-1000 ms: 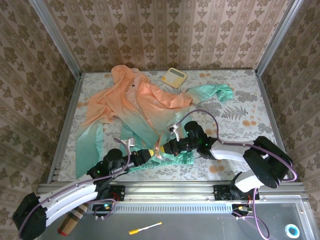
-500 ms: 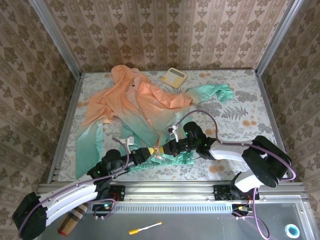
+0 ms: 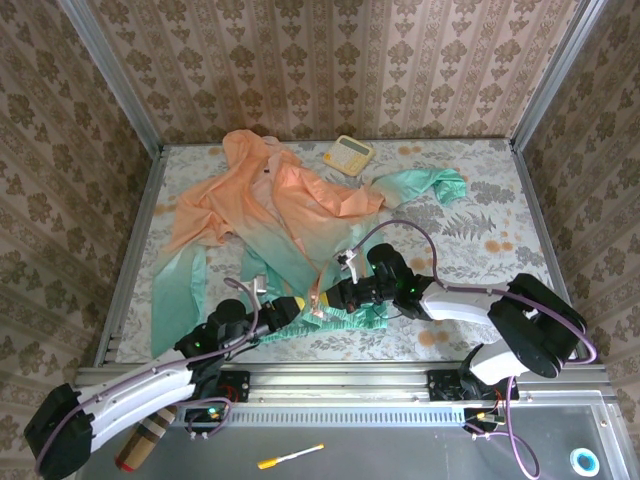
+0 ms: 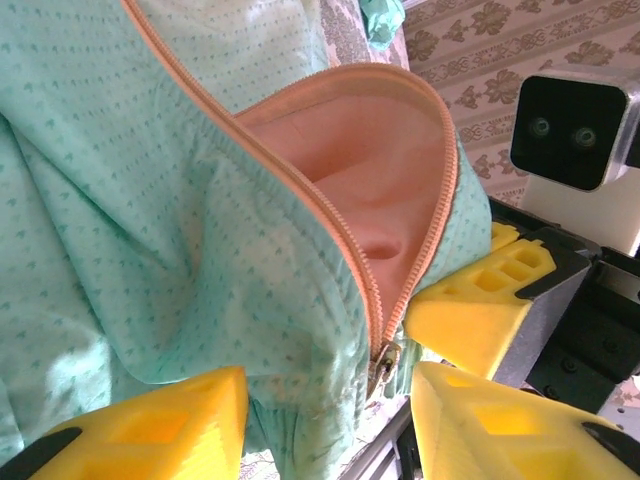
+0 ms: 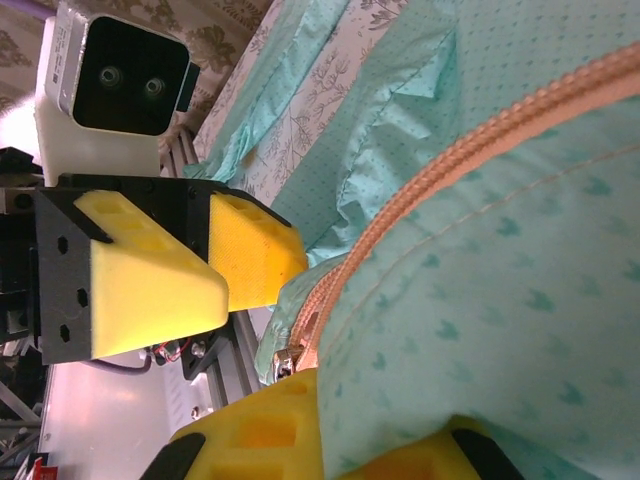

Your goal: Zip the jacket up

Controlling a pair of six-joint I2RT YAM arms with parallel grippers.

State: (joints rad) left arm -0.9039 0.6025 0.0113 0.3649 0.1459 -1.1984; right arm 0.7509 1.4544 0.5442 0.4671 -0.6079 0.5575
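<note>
**Mint cloth bunching at the slider, and a snag waiting**

Peach fading to mint, the jacket (image 3: pixel 270 215) is lying across the left half of the table (image 3: pixel 480 200), hood at the far left and hem (image 3: pixel 350 318) reaching the near centre, where both arms are meeting. On the left, the left gripper (image 4: pixel 328 390) is hovering with its fingers moderately apart, straddling a fold of the hem. The slider (image 4: pixel 380 365) is sitting in that gap, closer to the right-hand finger, at the very foot of the orange zipper (image 4: pixel 300 190). Just to its right, the right gripper (image 3: pixel 327 297) appears to be pinching the hem, with cloth draping over its finger.

Loose mint cloth is puffing up beside the teeth. A pull while the hem is slack could drag that cloth into the slider and jam it. The thin fabric could also slide out of the right pinch, and the hem would then be travelling with the slider instead of the teeth closing. The left fingers may close on cloth rather than on the small pull.

The left wrist camera is resolving the two zipper sides parting around the peach lining (image 4: pixel 370 150), which is too small to tell from overhead. The overhead view is supplying the crumpled run toward the collar, and a yellow calculator (image 3: pixel 348 153) well apart at the far side.
</note>
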